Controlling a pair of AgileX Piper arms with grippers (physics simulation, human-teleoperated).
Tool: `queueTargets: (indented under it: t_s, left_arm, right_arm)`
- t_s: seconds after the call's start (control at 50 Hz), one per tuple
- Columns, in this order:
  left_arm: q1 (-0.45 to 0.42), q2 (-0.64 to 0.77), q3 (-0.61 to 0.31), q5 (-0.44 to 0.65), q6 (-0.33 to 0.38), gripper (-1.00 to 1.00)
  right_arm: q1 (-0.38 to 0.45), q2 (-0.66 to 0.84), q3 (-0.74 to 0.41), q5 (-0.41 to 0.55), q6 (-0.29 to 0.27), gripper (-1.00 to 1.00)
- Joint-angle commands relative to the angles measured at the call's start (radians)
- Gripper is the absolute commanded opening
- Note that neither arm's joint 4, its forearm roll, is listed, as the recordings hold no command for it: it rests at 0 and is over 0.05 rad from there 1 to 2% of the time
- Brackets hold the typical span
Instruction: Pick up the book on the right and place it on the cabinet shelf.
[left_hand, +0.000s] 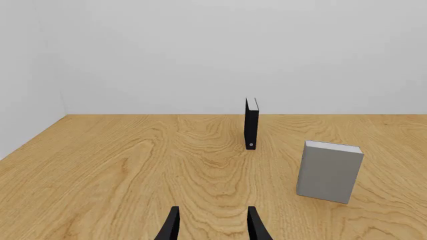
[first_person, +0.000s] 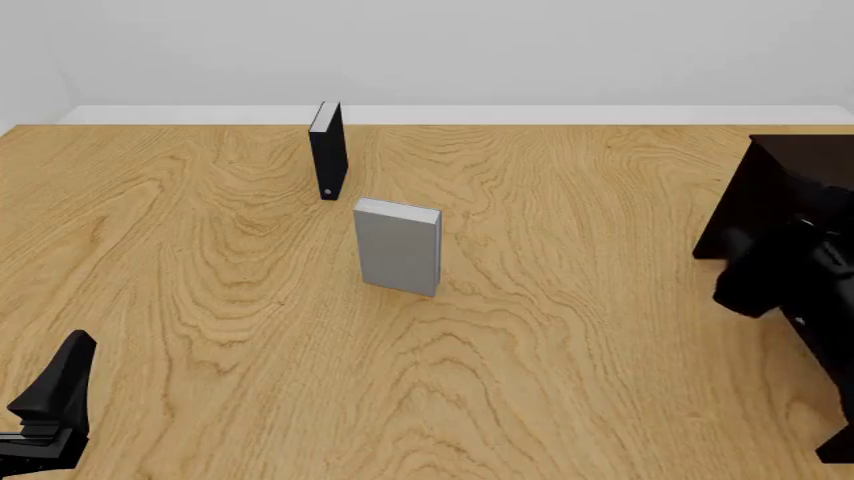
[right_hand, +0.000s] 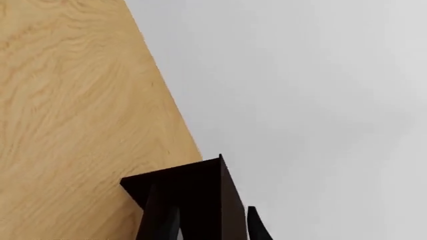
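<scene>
The book is out of view, and no grey cover shows at the cabinet or between my right fingers. The very dark cabinet stands at the table's right edge. Its shelf cannot be made out against the dark wood. My right arm reaches up to the cabinet's front. In the right wrist view the right gripper is open, with only the cabinet's dark panel just ahead of it. My left gripper is open and empty, low at the near left of the table.
A different grey book stands upright mid-table, also seen in the left wrist view. Behind it stands a black book with a white dot low on its spine. The wooden table ends at a white back wall.
</scene>
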Motion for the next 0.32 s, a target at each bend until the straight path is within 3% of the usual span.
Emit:
queueTargets:
  t_s: [0.02, 0.18, 0.32]
  left_arm:
    - [0.0, 0.0, 0.0, 0.0, 0.0, 1.0]
    - [0.0, 0.0, 0.0, 0.0, 0.0, 1.0]
    - [0.0, 0.0, 0.0, 0.0, 0.0, 1.0]
  right_arm:
    - [0.014, -0.259, -0.038, 0.302, 0.164, 1.0]
    - [0.047, -0.415, -0.139, 0.558, 0.29, 1.0]
    - [0.075, -0.501, -0.211, 0.707, 0.361, 1.0]
